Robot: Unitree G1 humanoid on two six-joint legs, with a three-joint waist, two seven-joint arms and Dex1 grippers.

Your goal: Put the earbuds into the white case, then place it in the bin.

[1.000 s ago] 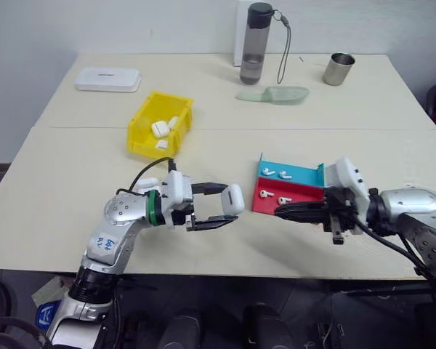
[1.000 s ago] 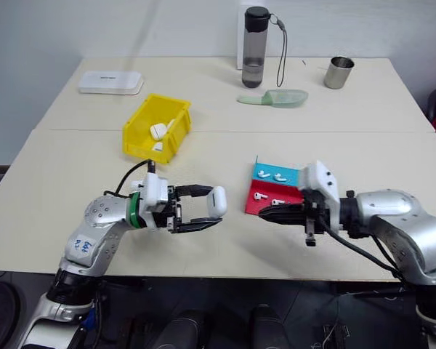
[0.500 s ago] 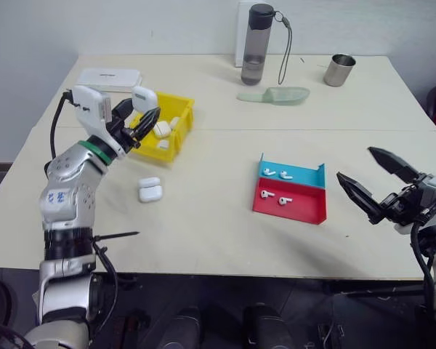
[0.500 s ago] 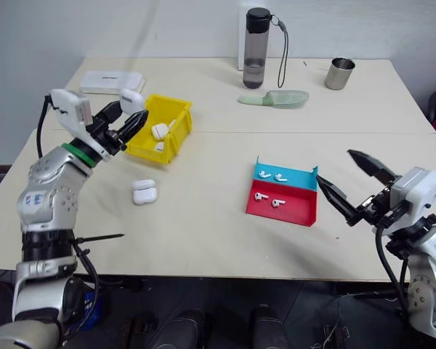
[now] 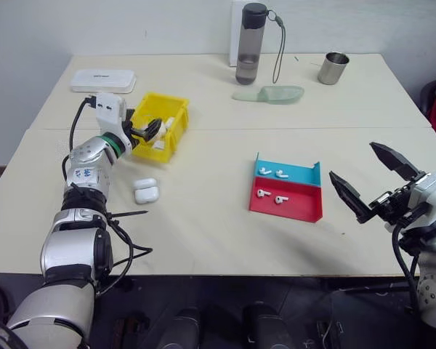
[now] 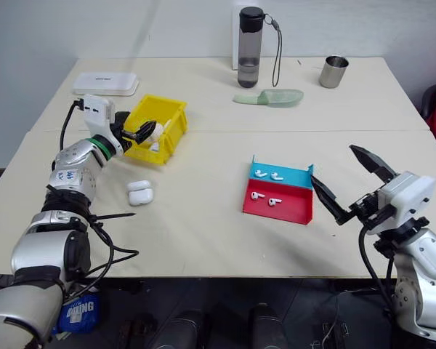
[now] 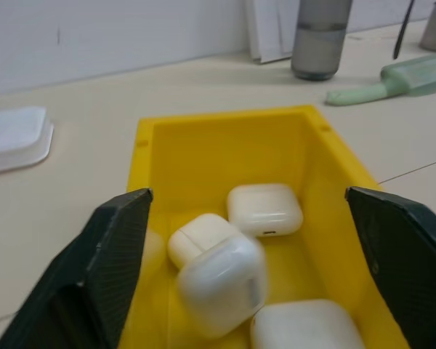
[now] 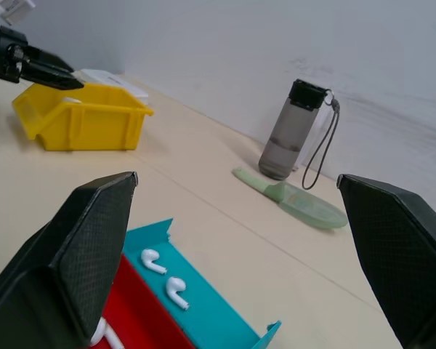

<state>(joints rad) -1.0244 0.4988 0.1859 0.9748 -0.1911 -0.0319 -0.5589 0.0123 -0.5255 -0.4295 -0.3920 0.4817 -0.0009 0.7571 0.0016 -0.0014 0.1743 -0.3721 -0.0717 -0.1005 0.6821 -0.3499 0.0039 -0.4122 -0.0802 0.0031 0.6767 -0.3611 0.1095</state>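
white case (image 7: pixel 221 291) in bin (image 5: pixel 176 120) | L gripper (image 5: pixel 153 131) over it, jaws wide, let go | earbuds (image 5: pixel 270 184) nearer R gripper (image 5: pixel 370 183), I see jaws wide, empty

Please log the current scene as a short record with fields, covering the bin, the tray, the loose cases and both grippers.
bin: yellow, holds several white cases
left gripper: over the bin's front edge, jaws open, holding nothing
right gripper: over the table's right side, jaws open, empty
tray: red and blue, two earbuds in the blue half, two in the red
loose cases: one on the table near the bin
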